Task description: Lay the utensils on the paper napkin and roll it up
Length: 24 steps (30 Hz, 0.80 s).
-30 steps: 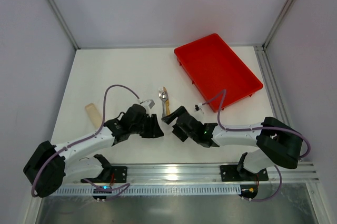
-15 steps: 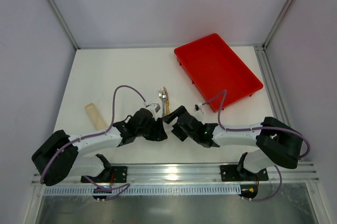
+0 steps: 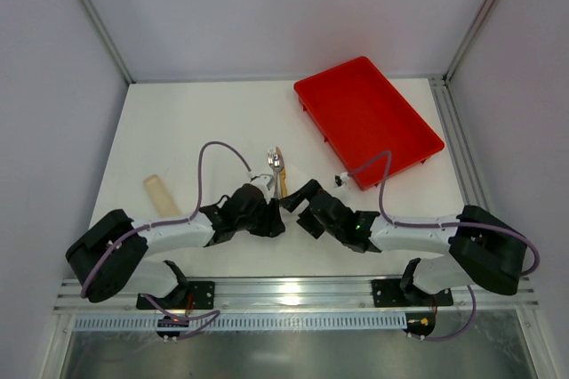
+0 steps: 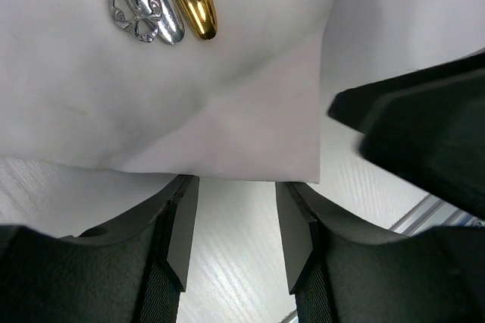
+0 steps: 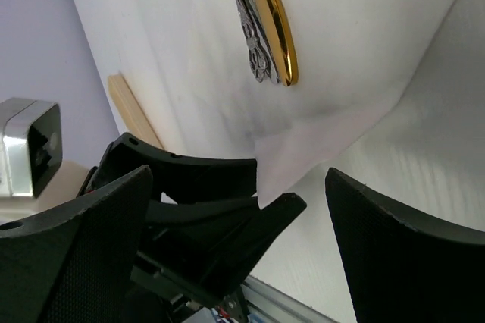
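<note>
The utensils (image 4: 163,1) lie together on the napkin (image 4: 227,111), near the table's (image 3: 178,121) middle. The left gripper (image 4: 233,190), half open and empty, faces the napkin's near edge. The right gripper (image 5: 239,174) gapes wide, empty, at its corner.

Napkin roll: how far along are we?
Done: the utensils lie on the paper napkin. In hand: left gripper and right gripper, both open, sit at its near corner, neither visibly holding it. Left: the whole roll; nothing is rolled yet.

utensils (image 4: 144,4) cropped @ top, napkin (image 4: 227,111) partly cropped
</note>
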Available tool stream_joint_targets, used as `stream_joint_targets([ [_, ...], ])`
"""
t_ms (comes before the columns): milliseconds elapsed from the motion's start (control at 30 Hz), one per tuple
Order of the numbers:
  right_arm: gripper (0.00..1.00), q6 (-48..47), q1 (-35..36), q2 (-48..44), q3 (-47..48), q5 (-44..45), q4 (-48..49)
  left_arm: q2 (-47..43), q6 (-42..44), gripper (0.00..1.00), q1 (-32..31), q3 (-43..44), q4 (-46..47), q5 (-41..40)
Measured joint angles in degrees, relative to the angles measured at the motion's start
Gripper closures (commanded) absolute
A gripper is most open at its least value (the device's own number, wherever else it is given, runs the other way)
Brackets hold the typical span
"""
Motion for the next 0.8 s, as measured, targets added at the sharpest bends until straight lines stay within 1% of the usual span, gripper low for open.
stream_joint_targets([
  [67,0.05,-3.48,-0.57,-4.04,-1.62,-0.28,-0.48,0.0,-0.02,0.52,-0.04,0.13,-0.07,-0.68],
  [167,0.05,-12.17,-2.36,-10.95,-3.32,-0.42,-2.6,0.0,-0.07,0.51,-0.07,0.48,-0.31,-2.12],
  [233,0.06,-21.49,-3.63,-14.47,-3.39,-0.63,-3.43,0.0,-0.13,0.52,-0.04,0.79,-0.48,-3.04],
  [300,0.08,-30.75,-4.33,-16.06,-2.38,-1.01,-4.87,0.0,-0.35,0.51,-0.04,1.09,-0.81,-3.93],
  [333,0.08,-37.07,-4.57,-16.37,-1.4,-1.68,-6.03,0.04,-0.63,0.51,-0.04,1.27,-0.98,-4.44],
  [433,0.11,-51.82,-6.34,-15.87,1.79,-5.09,-8.61,0.09,-1.09,0.52,-0.04,1.66,-1.42,-6.05],
  [467,0.14,-55.69,-7.19,-15.58,2.75,-6.58,-9.35,0.09,-1.14,0.51,-0.04,1.73,-1.57,-6.62],
  [533,0.14,-64.78,-9.86,-14.75,4.5,-10.84,-10.32,0.09,-1.2,0.51,-0.04,1.92,-2.4,-7.63],
  [633,0.14,-74.55,-12.94,-13.4,5.03,-19.08,-10.93,0.11,-1.36,0.49,-0.04,2.47,-3.32,-8.74],
  [700,0.21,-80.78,-14.29,-11.41,5.07,-24.65,-11.54,0.37,-1.42,0.49,-0.04,3.04,-3.56,-9.31],
  [800,0.26,-87.3,-14.56,-7.52,5.09,-30.42,-11.65,1.31,-1.62,0.48,0.09,4.24,-3.93,-9.9],
])
